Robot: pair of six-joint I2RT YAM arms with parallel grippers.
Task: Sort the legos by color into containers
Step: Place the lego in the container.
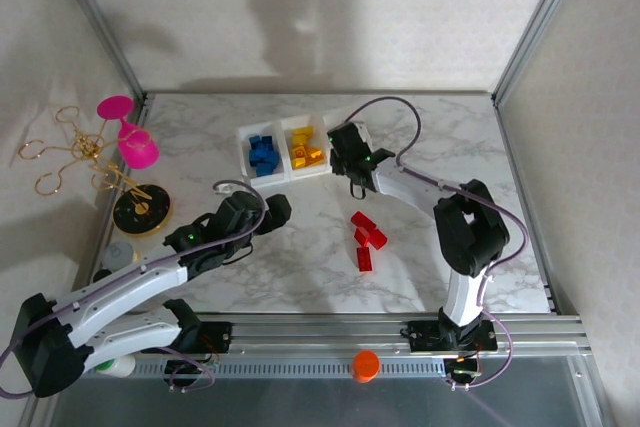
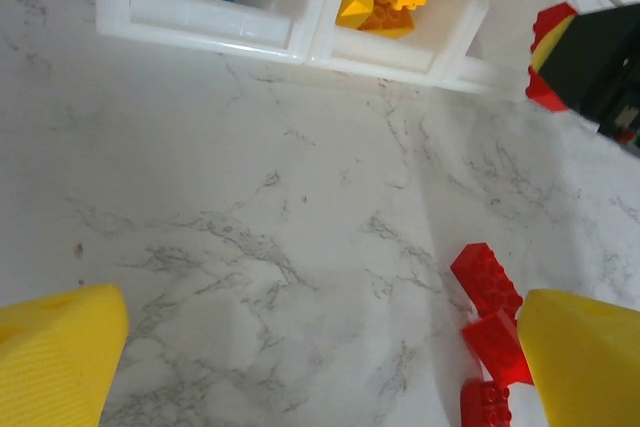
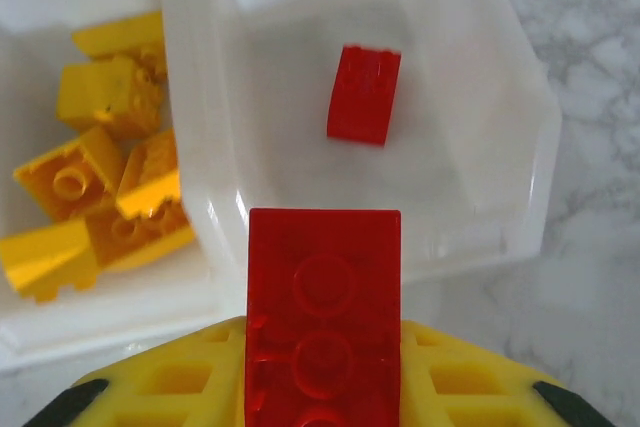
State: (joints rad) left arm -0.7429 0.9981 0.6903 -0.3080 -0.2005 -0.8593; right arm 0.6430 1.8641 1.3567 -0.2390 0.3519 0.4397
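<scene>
You have three bins (image 1: pixel 285 177) in a row at the far middle of the table (image 1: pixel 300 272). Left bin (image 2: pixel 200 17) and middle bin (image 2: pixel 385 62) each hold several bricks (image 1: pixel 262 152); right bin (image 3: pixel 520 177) has a single brick (image 3: pixel 364 93). Right gripper (image 1: pixel 345 147) is above that bin's near wall, held brick (image 3: pixel 322 287) between its fingers. Loose bricks (image 1: pixel 367 239) lie in front of the bins, right of the left gripper (image 1: pixel 272 212). Goblet toy (image 1: pixel 135 142) sits behind disc (image 1: pixel 141 209) at the left edge.

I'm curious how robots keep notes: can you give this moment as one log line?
right gripper: shut on red lego at third bin | left gripper: open, near loose red legos
</scene>
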